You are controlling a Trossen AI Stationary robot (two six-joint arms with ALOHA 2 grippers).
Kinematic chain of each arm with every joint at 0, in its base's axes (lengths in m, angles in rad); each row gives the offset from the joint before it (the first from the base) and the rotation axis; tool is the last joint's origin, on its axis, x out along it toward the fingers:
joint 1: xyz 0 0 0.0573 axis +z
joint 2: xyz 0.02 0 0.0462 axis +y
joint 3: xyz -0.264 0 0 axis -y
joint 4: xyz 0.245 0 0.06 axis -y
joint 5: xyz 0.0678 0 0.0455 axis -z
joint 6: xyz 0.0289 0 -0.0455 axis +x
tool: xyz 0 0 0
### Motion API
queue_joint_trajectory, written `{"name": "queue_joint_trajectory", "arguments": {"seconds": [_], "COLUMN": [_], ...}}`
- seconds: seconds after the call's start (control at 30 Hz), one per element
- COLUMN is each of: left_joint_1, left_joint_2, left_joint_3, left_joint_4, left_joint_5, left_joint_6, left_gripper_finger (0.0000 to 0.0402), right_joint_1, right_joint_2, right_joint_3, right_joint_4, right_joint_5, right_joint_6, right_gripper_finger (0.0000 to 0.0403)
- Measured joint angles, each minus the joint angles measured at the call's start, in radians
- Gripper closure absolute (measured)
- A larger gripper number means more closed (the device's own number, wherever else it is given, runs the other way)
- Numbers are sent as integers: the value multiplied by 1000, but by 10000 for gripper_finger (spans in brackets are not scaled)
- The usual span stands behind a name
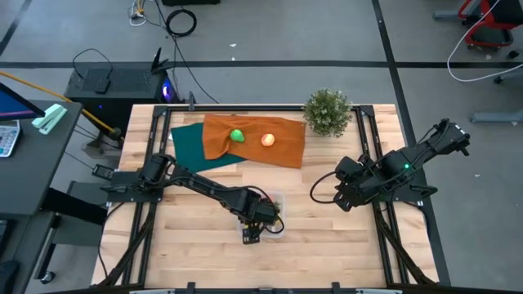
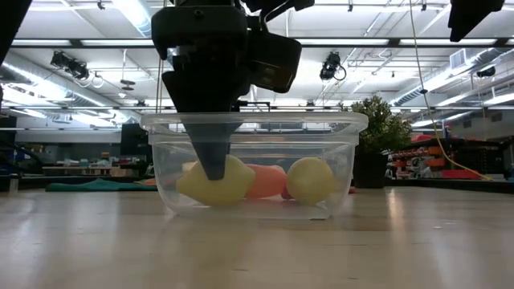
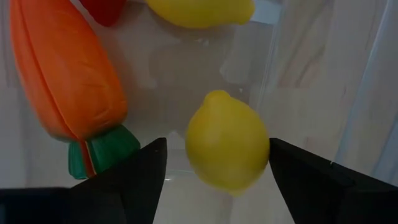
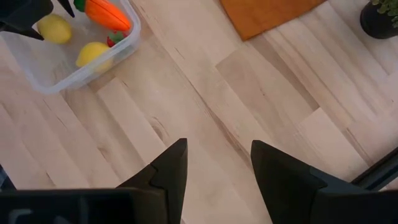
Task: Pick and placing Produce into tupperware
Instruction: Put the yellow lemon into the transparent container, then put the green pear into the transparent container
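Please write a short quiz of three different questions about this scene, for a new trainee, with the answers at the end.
1. True or false: the green round one already lies in the tupperware.
2. Which toy lies between the fingers of the left gripper? A) the carrot B) a lemon C) the apple
3. Fill in: the right gripper hangs over bare ____, holding nothing.

Key
1. False: it lies on the orange cloth, beside the apple.
2. B: a lemon lies between the open fingers, inside the tupperware; the carrot lies beside it, and the second lemon farther off.
3. Table.
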Motion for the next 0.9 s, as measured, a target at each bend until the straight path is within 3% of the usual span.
{"name": "queue_joint_trajectory", "arguments": {"seconds": [0.3, 0.53, 0.73, 0.9], "left_joint_1": [15, 71, 162, 256], "left_joint_2": [0, 0, -3, -3], "left_joint_3": [127, 296, 401, 409], "left_joint_4": [-76, -275, -404, -433], "left_joint_5": [-9, -143, -179, -136], "left_joint_6": [33, 72, -101, -128], "left_gripper_finger": [115, 115, 115, 115], "right_joint_1": [0, 0, 26, 74], "right_joint_2": [0, 0, -3, -5], "right_joint_3": [0, 0, 0, 0], "right_joint_4": [0, 0, 0, 0], "right_joint_5": [0, -1, -1, 29], "right_joint_6": [1, 2, 19, 64], "right_gripper_finger": [257, 257, 257, 257]}}
